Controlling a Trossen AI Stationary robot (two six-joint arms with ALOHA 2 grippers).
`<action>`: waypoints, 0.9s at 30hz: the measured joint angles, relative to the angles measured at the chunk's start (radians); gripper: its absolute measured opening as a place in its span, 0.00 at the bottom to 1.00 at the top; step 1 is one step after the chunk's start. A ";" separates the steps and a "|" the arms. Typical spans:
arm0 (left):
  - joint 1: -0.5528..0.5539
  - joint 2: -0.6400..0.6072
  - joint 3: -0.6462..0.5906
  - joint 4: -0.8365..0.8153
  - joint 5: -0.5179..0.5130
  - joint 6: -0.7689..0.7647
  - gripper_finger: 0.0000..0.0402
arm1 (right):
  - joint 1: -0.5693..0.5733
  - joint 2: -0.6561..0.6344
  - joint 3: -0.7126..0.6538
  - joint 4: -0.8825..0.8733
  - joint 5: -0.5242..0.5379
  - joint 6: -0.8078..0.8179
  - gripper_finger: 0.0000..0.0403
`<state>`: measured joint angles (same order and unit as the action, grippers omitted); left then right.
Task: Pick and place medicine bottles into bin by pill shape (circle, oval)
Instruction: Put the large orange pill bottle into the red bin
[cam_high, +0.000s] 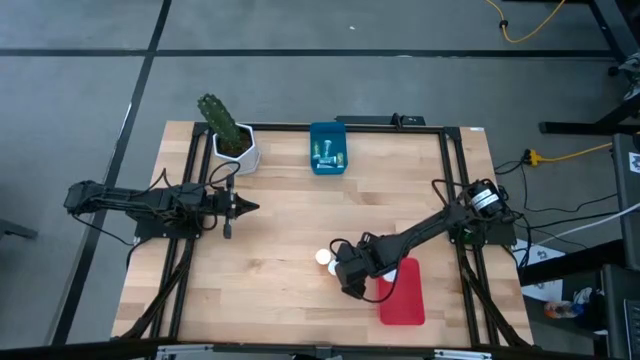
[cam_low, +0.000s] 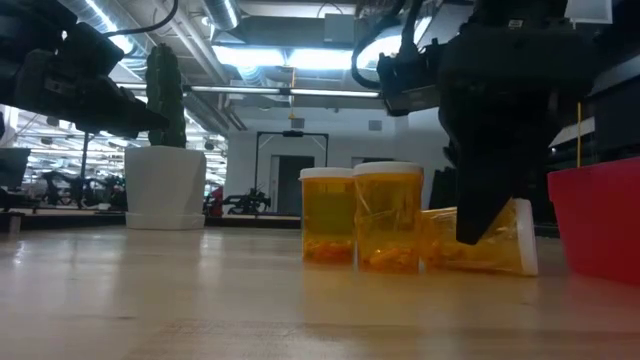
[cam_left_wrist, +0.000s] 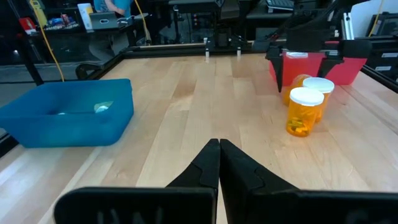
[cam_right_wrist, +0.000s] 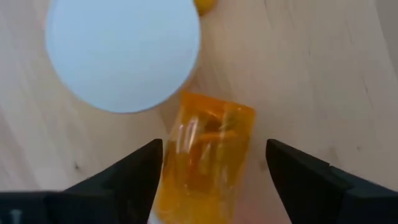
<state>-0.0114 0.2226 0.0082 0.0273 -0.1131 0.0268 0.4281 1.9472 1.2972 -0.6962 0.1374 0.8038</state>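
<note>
Two orange medicine bottles with white caps stand upright on the table (cam_low: 328, 215) (cam_low: 388, 218). A third orange bottle (cam_right_wrist: 211, 149) lies on its side beside them, its cap toward the red bin (cam_low: 525, 237). My right gripper (cam_right_wrist: 214, 155) is open and points down over the lying bottle, one finger on each side of its body, with small gaps showing. My left gripper (cam_left_wrist: 219, 163) is shut and empty. It hovers at the table's left (cam_high: 240, 208), near the cactus pot. Small pale bottles lie in the blue bin (cam_high: 328, 148).
The red bin (cam_high: 403, 292) stands just right of my right gripper, near the front edge. The blue bin (cam_left_wrist: 68, 112) is at the far middle. A white pot with a green cactus (cam_high: 235, 145) stands at the far left. Bare wood lies between the arms.
</note>
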 joint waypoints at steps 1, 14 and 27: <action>0.000 0.000 0.000 0.000 0.000 0.000 0.00 | -0.002 0.000 0.000 -0.002 0.000 0.000 0.70; 0.000 0.000 0.000 0.000 0.000 0.000 0.00 | -0.024 0.000 0.002 -0.003 -0.056 -0.077 0.48; 0.000 0.000 0.000 0.000 0.000 -0.020 0.00 | -0.072 0.001 0.250 -0.270 -0.123 -0.326 0.45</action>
<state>-0.0113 0.2225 0.0082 0.0273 -0.1131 0.0063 0.3563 1.9480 1.5476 -0.9666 0.0146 0.4778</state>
